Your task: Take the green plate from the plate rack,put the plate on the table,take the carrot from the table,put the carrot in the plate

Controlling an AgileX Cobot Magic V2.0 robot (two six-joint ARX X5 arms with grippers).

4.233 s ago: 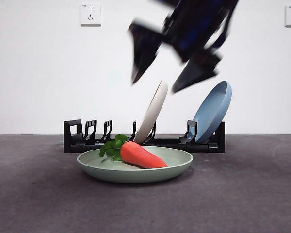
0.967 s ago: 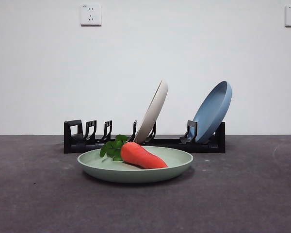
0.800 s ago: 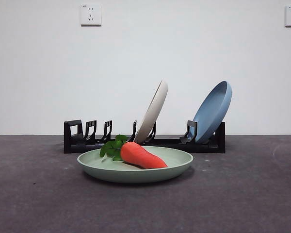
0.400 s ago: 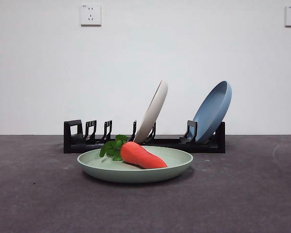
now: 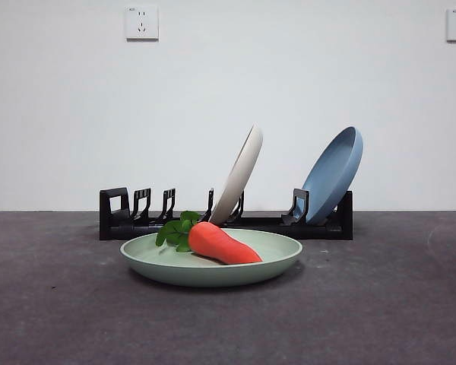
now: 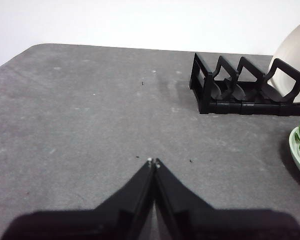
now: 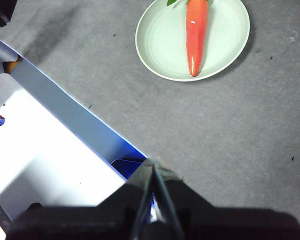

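Note:
The green plate [image 5: 210, 262] lies flat on the dark grey table [image 5: 395, 304], just in front of the black plate rack [image 5: 137, 217]. The orange carrot [image 5: 222, 244] rests inside the plate, its leaves toward the rack; the right wrist view shows the carrot [image 7: 196, 34] lying across the plate [image 7: 160, 35]. My left gripper [image 6: 153, 161] is shut and empty over bare table, left of the rack [image 6: 240, 87], with the plate's edge [image 6: 299, 156] off to one side. My right gripper [image 7: 152, 167] is shut and empty, well back from the plate. Neither arm shows in the front view.
A cream-white plate [image 5: 239, 175] and a blue plate [image 5: 333, 175] lean in the rack. A white and blue surface [image 7: 45, 145] borders the table in the right wrist view. Two wall sockets [image 5: 141, 22] sit on the white wall behind.
The arm that hung blurred above the rack 4.7 s ago has left the front view. Over the last second nothing has moved.

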